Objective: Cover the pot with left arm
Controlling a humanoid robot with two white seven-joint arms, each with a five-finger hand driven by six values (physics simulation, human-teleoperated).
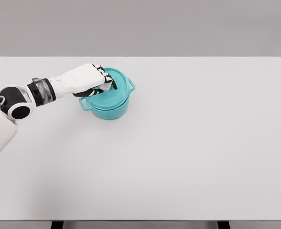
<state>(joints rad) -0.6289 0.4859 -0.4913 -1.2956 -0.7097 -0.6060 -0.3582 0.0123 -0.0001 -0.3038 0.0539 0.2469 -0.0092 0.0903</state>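
A teal pot (113,109) with two side handles stands on the white table, left of the middle. A teal lid (117,88) lies on top of the pot and covers its opening. My left hand (103,81) reaches in from the left and rests over the lid's centre, its fingers curled around the lid's knob, which is hidden under them. My right arm does not show anywhere.
The white table (188,152) stretches wide to the right and toward the front edge, bearing nothing else. My left forearm (45,90) crosses the table's left part at a low height.
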